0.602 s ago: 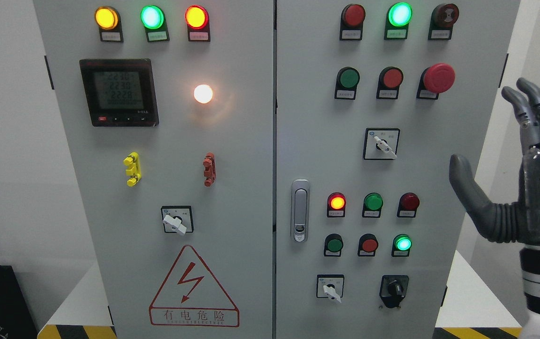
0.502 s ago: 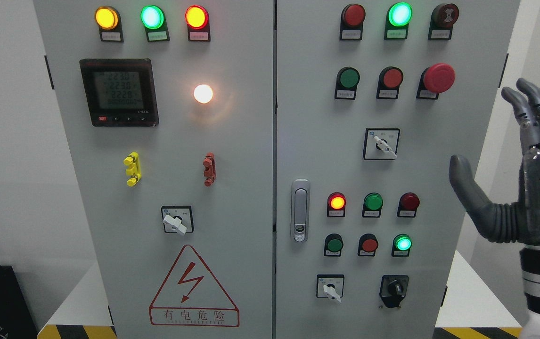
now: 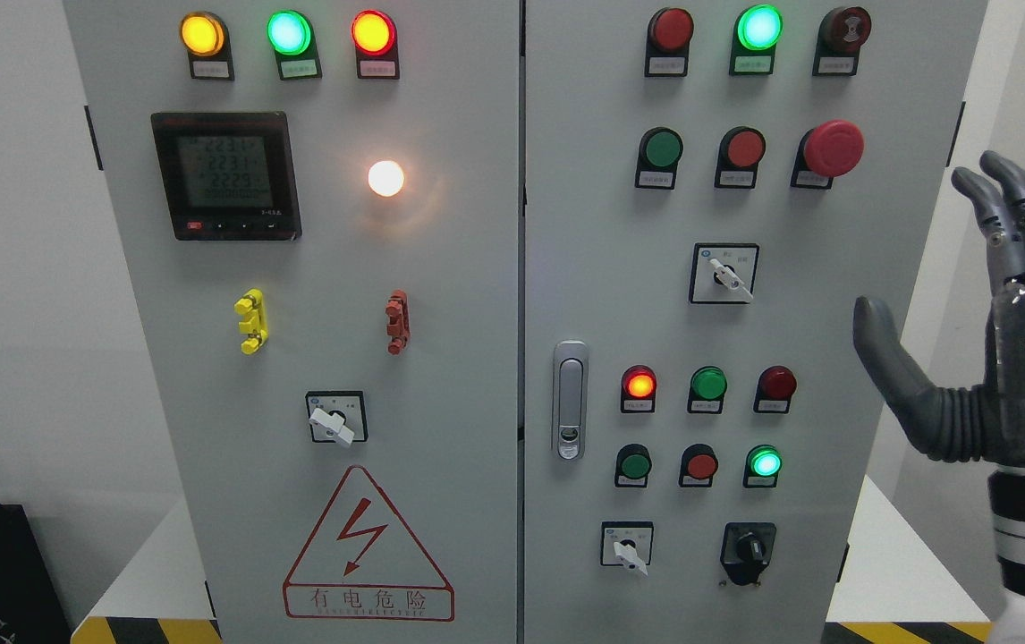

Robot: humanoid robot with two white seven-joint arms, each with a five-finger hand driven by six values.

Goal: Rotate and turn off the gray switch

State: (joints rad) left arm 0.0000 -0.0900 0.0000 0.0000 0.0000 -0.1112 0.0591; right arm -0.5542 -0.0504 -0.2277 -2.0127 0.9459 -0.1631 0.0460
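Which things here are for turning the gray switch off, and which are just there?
For the job:
- right hand, open, off to the panel's right, touching nothing
- gray rotary switches; I cannot tell which is meant

Just there:
- red mushroom button
- digital meter
- black knob
- door handle

a grey cabinet [image 3: 477, 286] with two doors stands on a white platform [image 3: 150, 572]. yellow and black hazard tape [image 3: 132, 631] edges the platform's front at both lower corners.
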